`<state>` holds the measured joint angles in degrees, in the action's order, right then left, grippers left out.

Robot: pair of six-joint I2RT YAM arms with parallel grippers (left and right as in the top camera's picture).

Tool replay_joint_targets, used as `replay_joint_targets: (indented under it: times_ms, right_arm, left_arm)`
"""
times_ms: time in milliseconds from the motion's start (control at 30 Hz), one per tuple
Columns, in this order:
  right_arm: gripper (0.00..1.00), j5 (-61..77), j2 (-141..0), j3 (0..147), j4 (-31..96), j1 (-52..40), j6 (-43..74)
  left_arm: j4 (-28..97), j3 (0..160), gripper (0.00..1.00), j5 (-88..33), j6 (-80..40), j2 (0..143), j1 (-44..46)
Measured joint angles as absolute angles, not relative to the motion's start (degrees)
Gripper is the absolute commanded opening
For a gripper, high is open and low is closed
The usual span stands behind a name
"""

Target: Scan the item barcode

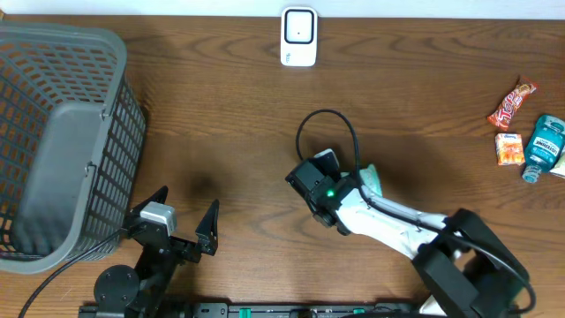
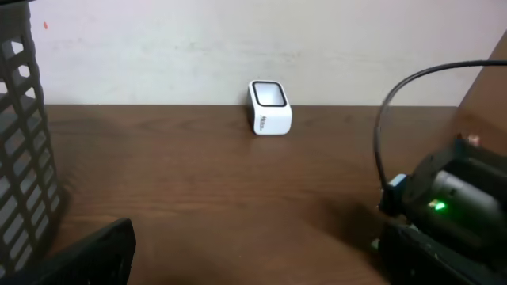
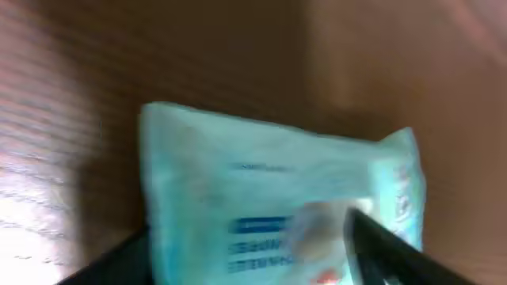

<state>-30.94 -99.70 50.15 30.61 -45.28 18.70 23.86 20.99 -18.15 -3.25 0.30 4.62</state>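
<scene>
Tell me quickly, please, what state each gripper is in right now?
Left gripper: open, empty.
Right gripper: fingers either side of a pale blue packet; grip cannot be told.

Mock shop checkout: scanner (image 1: 298, 37), grey shopping basket (image 1: 124, 146), candy bar (image 1: 512, 104) on wooden table (image 1: 229, 115)

Grey basket (image 1: 115, 141) left; candy bar (image 1: 512, 103) and blue bottle (image 1: 542, 146) far right.

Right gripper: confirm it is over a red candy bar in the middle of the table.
Wrong in one respect. The right gripper is in the middle of the table, but over a pale blue packet, not a red candy bar, as the right wrist view shows.
</scene>
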Motion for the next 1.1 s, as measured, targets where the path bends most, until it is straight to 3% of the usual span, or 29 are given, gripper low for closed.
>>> replay_joint_targets:
  times_ms: [33,67,167,400,567,800,1100]
  right_arm:
    - [0.25,-32.23,-100.9,50.63,30.35,-45.39,17.85]
    - [0.17,-33.52,-101.95,50.92,30.41,-45.74,17.28]
    - [0.01,-37.08,-104.27,51.59,32.82,-47.44,14.79]
    - [0.01,-32.58,-106.48,58.63,43.99,-47.42,15.2]
    - [0.01,-16.99,-106.83,73.58,54.33,-46.02,11.2]
    - [0.01,20.67,-103.85,83.88,53.67,-38.57,2.17]
    - [0.01,63.9,-105.06,71.57,36.88,-25.74,-3.64]
  left_arm:
    - [23.88,20.99,0.98,-18.13,-3.25,0.3,4.62]
    - [23.86,20.99,0.98,-18.13,-3.25,0.3,4.62]
    - [23.88,20.99,0.98,-18.15,-3.25,0.3,4.62]
    - [23.88,20.99,0.98,-18.13,-3.25,0.3,4.62]
    - [23.92,20.99,0.98,-18.17,-3.25,0.32,4.62]
    - [23.9,20.99,0.98,-18.13,-3.25,0.32,4.62]
    - [23.9,20.99,0.98,-18.13,-3.25,0.32,4.62]
